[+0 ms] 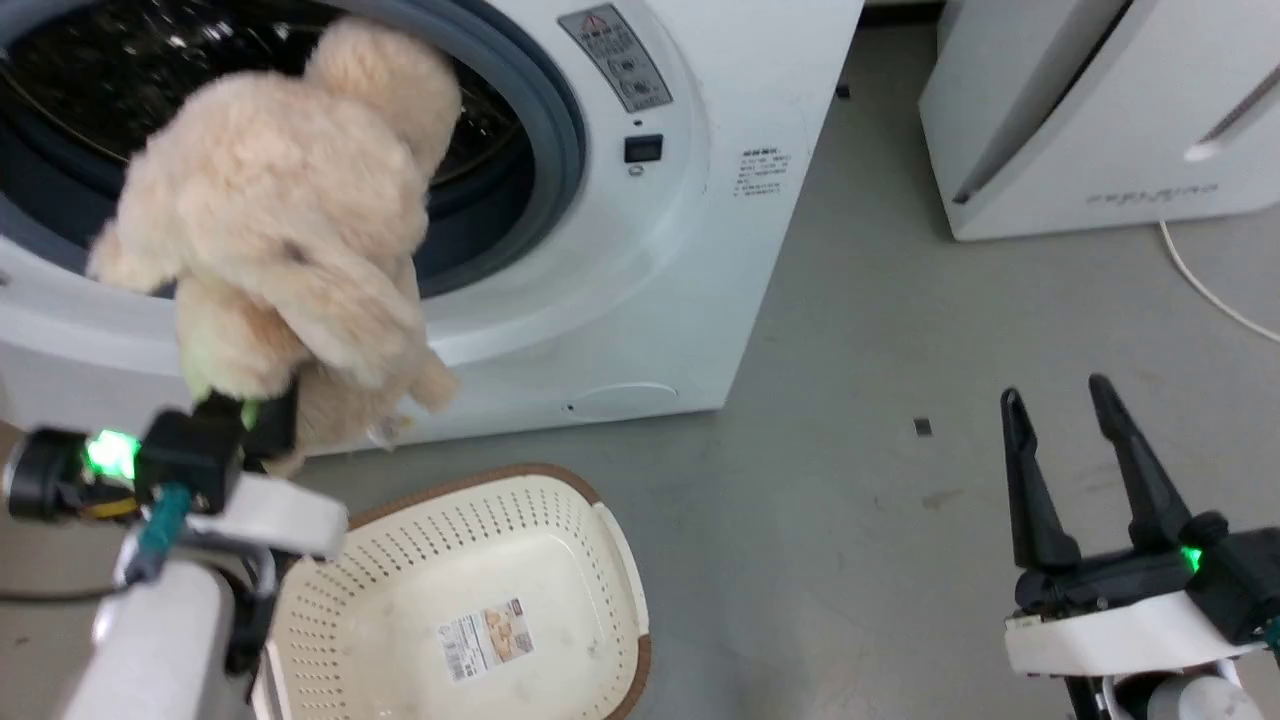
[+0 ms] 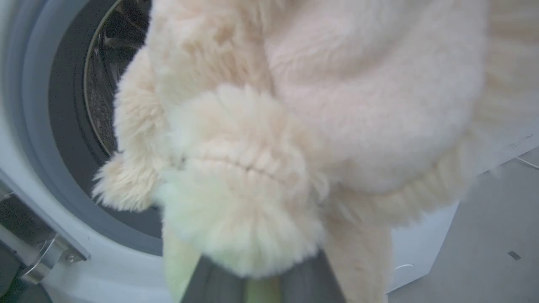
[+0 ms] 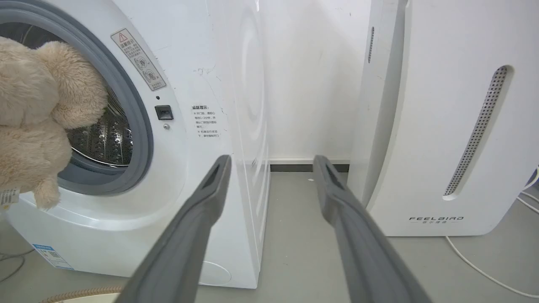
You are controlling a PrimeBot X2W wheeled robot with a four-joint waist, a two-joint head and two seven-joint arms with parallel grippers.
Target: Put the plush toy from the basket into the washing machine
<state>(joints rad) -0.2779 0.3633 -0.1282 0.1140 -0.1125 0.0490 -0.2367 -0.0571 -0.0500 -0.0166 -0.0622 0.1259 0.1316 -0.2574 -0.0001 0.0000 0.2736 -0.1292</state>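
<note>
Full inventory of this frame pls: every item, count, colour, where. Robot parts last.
plush toy: 1, cream-beige, held up in front of the washer's porthole
washing machine: 1, white with grey gasket, door opening ahead-left
basket: 1, cream with brown rim, on the floor below the toy
sticker: 1, printed, on the basket's inner bottom
FEELBIRD appliance: 1, white, right of the washer
cable: 1, white, on the floor by that appliance
scrap: 1, dark, on the grey floor near the washer's corner
left gripper: 1, dark, shut on the toy's lower fur
right gripper: 1, dark, open, low right, holding nothing
</note>
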